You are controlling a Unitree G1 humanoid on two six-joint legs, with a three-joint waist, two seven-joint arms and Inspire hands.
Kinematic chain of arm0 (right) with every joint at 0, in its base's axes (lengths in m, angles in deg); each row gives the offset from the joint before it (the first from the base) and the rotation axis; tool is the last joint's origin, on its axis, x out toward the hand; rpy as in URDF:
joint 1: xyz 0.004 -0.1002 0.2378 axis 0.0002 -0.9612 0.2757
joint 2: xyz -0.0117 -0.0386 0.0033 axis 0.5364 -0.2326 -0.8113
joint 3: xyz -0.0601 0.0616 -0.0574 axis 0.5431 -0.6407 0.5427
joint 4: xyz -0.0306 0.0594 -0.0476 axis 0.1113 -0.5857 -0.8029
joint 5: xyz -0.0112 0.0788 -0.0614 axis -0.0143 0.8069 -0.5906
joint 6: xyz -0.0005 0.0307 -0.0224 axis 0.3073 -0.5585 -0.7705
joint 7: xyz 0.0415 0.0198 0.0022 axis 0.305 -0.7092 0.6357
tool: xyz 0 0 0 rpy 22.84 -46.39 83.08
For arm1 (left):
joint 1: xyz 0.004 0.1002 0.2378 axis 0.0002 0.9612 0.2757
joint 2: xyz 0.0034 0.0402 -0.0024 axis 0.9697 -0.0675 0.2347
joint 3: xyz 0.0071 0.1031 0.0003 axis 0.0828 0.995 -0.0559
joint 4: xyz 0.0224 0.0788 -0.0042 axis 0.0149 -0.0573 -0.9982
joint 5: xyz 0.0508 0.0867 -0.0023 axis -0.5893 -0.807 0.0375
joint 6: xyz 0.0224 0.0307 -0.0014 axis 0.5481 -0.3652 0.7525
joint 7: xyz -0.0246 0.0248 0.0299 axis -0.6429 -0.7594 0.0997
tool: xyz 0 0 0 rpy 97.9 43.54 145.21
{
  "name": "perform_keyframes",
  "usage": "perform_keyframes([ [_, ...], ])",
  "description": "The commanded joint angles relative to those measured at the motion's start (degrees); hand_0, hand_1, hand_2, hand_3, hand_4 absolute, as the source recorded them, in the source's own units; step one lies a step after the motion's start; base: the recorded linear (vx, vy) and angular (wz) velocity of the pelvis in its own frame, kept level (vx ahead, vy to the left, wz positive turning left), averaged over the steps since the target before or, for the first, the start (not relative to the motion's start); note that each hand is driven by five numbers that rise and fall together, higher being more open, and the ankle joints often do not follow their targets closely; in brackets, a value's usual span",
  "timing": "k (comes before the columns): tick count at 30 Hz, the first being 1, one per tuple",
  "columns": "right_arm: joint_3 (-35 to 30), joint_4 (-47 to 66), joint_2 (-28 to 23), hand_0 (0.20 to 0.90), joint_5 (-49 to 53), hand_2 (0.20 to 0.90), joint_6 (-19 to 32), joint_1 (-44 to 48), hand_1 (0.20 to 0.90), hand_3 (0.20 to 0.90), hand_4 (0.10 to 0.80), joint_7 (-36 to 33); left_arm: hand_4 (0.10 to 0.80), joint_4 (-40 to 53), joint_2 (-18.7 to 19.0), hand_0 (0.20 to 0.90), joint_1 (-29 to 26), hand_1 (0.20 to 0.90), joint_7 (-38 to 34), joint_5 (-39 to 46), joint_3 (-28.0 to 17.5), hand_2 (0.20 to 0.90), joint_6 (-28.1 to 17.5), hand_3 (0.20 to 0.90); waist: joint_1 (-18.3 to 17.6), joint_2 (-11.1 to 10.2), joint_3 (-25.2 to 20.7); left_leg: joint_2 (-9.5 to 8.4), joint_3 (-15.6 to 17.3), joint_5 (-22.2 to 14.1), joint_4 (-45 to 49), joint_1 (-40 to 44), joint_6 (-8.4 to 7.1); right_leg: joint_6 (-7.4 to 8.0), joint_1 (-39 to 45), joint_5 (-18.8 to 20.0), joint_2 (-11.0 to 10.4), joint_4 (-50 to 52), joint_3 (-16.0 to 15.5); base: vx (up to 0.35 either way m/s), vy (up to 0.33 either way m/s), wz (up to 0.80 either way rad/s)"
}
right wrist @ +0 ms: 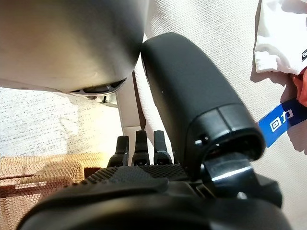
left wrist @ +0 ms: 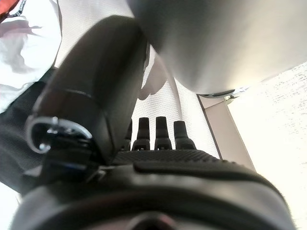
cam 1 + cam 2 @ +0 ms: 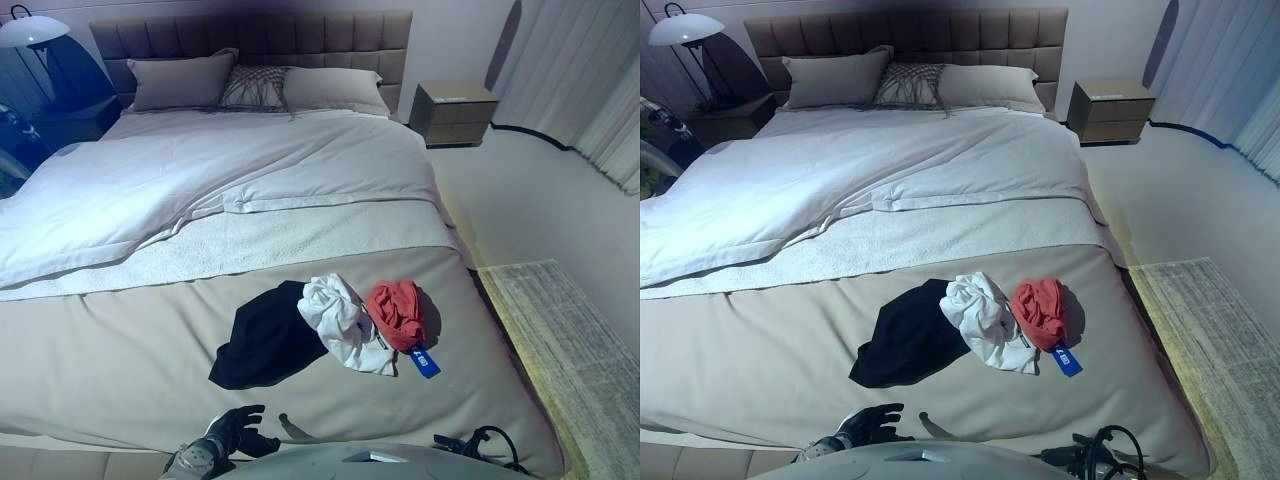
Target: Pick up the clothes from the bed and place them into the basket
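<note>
A black garment (image 3: 268, 340), a white garment (image 3: 340, 318) and a red garment (image 3: 397, 312) with a blue tag (image 3: 425, 361) lie bunched together on the beige cover near the foot of the bed (image 3: 120, 350). My left hand (image 3: 238, 432) hangs open and empty at the bed's foot edge, below the black garment. Its wrist view shows its straight fingers (image 2: 158, 132), with the white garment (image 2: 24, 48) past the thumb. My right hand (image 1: 139, 177) is open and empty over the bed. Beyond it are the blue tag (image 1: 283, 122) and a woven basket (image 1: 43, 172).
A white duvet (image 3: 200, 180) and pillows (image 3: 180, 80) cover the bed's far half. A nightstand (image 3: 455, 112) stands at the back right and a lamp (image 3: 30, 30) at the back left. A pale rug (image 3: 570, 340) lies on the floor to the right, by curtains (image 3: 590, 80).
</note>
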Motion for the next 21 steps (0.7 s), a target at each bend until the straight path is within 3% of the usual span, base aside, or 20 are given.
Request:
perform_keyframes([
  [1, 2.54, -2.16, 0.46, 0.9, -0.48, 0.9, -0.22, 1.91, 0.9, 0.9, 0.8, -0.91, 0.8, -2.7, -0.84, 0.9, -3.1, 0.9, 1.31, 0.0, 0.08, 0.9, -0.75, 0.9, -0.02, -0.28, 1.29, -1.52, -4.53, -2.76, 0.13, -1.64, 0.01, 1.78, 1.73, -2.25, -0.23, 2.5, -0.63, 0.0, 0.0, 0.0],
  [7, 2.21, -2.41, 0.4, 0.9, -0.49, 0.9, -0.26, 1.84, 0.9, 0.9, 0.8, -1.35, 0.8, -2.98, -1.08, 0.9, -3.07, 0.9, -0.15, 1.25, -0.73, 0.9, 0.18, 0.9, 0.1, -0.39, 1.04, -1.58, -4.68, -2.75, 0.13, -1.61, 0.01, 1.83, 1.97, -2.12, -0.24, 2.22, -0.71, 0.0, 0.0, 0.0],
  [12, 1.65, -2.33, 0.48, 0.9, 1.69, 0.9, 1.2, 2.11, 0.9, 0.9, 0.8, -5.6, 0.8, -3.54, -1.01, 0.9, -3.05, 0.9, -2.04, -0.76, -0.92, 0.9, 0.63, 0.9, 0.21, -0.54, 0.86, -1.69, -4.72, -2.81, 0.13, -1.53, 0.01, 1.95, 2.17, -1.88, -0.22, 1.92, -0.7, 0.03, 0.004, 0.02],
  [21, 0.01, 0.79, -1.44, 0.9, 2.48, 0.9, 9.19, 3.04, 0.9, 0.9, 0.8, -11.83, 0.8, -3.15, -0.33, 0.9, -2.19, 0.9, -1.87, -1.76, 0.28, 0.9, 1.13, 0.9, 0.73, -0.93, 1.49, -2.06, -4.8, -2.9, 0.13, -1.57, 0.36, 2.2, 1.96, -1.33, -0.21, 1.93, -0.51, 0.025, -0.018, 0.0],
])
